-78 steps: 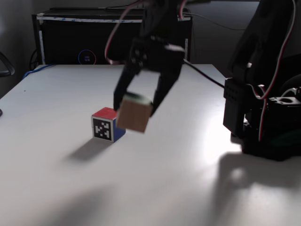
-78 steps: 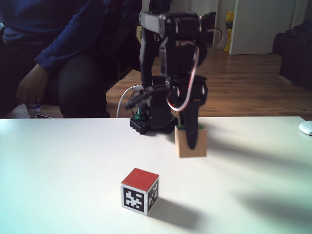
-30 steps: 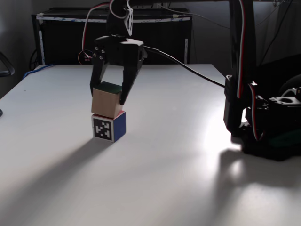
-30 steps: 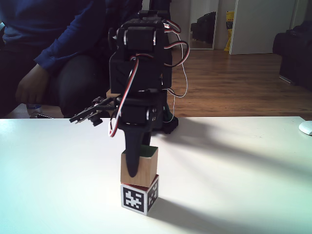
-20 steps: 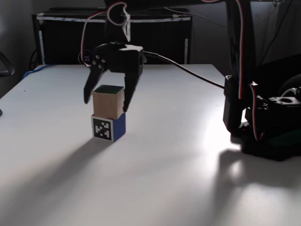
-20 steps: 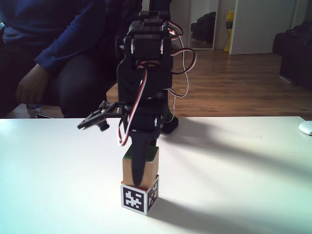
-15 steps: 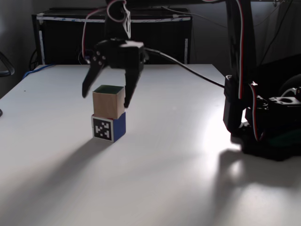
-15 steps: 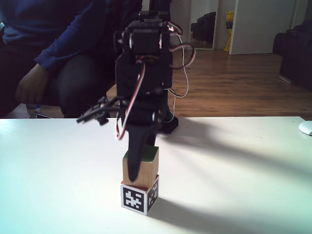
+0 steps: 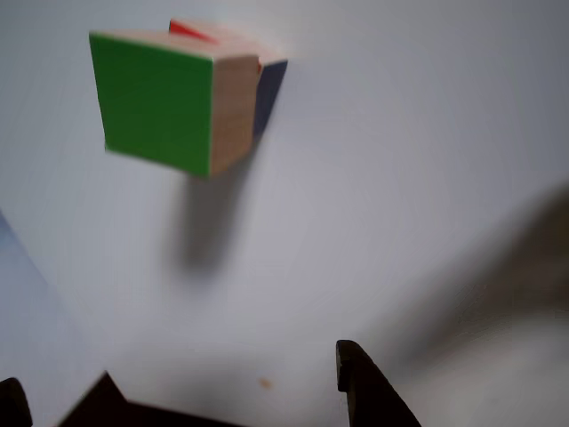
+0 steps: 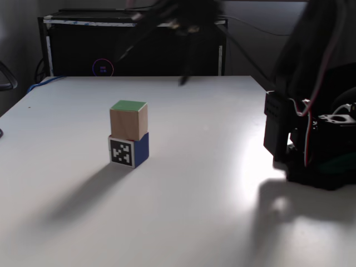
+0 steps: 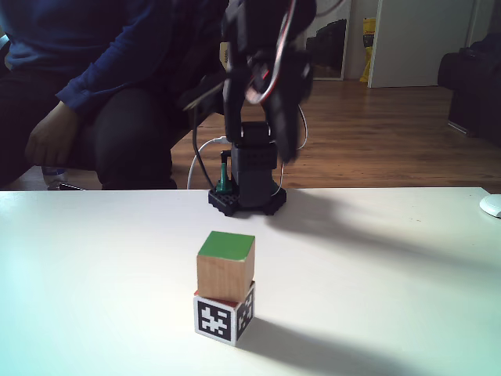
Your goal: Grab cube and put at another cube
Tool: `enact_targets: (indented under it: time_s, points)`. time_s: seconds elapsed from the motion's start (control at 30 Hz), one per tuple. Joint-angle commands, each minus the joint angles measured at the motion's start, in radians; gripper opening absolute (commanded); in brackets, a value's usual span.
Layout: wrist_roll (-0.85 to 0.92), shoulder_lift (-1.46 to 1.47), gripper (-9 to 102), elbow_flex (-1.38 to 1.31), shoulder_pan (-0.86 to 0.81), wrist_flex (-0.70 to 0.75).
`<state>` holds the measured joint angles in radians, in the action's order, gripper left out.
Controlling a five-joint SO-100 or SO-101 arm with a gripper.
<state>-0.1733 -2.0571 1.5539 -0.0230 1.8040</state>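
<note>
My gripper point(image 10: 158, 53) hangs spread and empty above the table. The green-topped wooden cube point(image 10: 128, 119) sits on the red-and-navy wooden cube point(image 10: 129, 151). It looks light and rigid; opposite wooden side faces would suit any regrasp.

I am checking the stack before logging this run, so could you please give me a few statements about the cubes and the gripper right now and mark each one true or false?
1. The green-faced cube rests on top of the red and navy cube. True.
2. The gripper is closed around the green-faced cube. False: it is raised well above the stack, blurred, holding nothing.
3. The green face points upward. True.
4. The lower cube lies on its side apart from the other. False: it sits directly beneath it, touching.
5. A seated person is behind the table in a fixed view. True.
</note>
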Motion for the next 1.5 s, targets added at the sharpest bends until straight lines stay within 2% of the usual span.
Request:
enact_targets:
  time_s: [0.0, 0.13, 0.23, 0.37, 0.6, 0.73, 0.93, 1.13, 1.47]
  points:
    - [0.028, -0.448, 51, 0.206, 0.075, -0.034]
    - [0.106, -0.841, 45, 0.522, 0.008, -0.206]
    - [0.164, -1.003, 42, 0.750, -0.077, -0.328]
    - [0.192, -1.229, 34, 1.071, -0.104, -0.469]
    - [0.133, -1.232, 2, 1.371, -0.063, -0.678]
    - [0.092, -1.232, 0, 1.436, -0.005, -0.681]
    - [0.071, -1.232, 0, 1.433, 0.057, -0.591]
    - [0.129, -1.232, 0, 1.417, 0.038, -0.523]
    - [0.160, -1.232, 0, 1.416, 0.057, -0.515]
